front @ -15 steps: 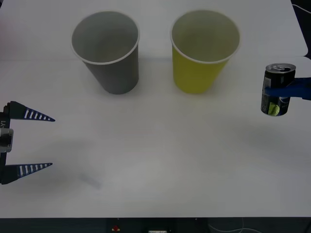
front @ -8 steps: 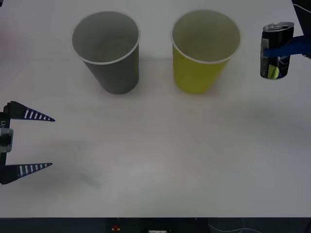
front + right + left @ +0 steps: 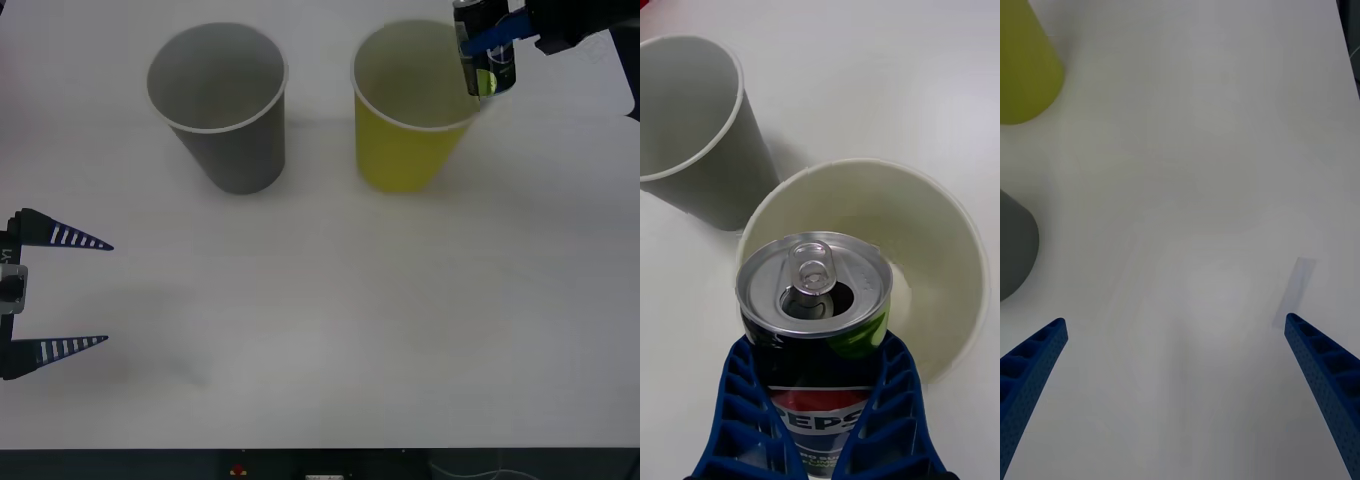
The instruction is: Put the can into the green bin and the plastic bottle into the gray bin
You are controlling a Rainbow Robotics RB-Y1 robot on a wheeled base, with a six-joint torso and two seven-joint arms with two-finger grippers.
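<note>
My right gripper [image 3: 488, 38] is shut on the can [image 3: 489, 74], holding it upright in the air over the right-hand rim of the green bin [image 3: 405, 150]. In the right wrist view the can's silver pull-tab top [image 3: 814, 281] hangs above the edge of the green bin's opening [image 3: 940, 225], with blue fingers [image 3: 745, 405] on both of its sides. The gray bin [image 3: 230, 140] stands upright to the left of the green one, also seen as the gray bin [image 3: 692, 142]. My left gripper [image 3: 62, 290] rests open at the table's left edge. The plastic bottle is out of view.
The white table [image 3: 330, 320] stretches wide in front of the two bins. Beyond my open left gripper [image 3: 1174, 324] lie the base of the green bin [image 3: 1022, 67] and part of the gray bin [image 3: 1011, 247]. The table's right edge [image 3: 625, 80] is close behind the right arm.
My right gripper has carried the can up and to the left, from beside the table's right edge to above the green bin's rim. The left arm has not moved.
</note>
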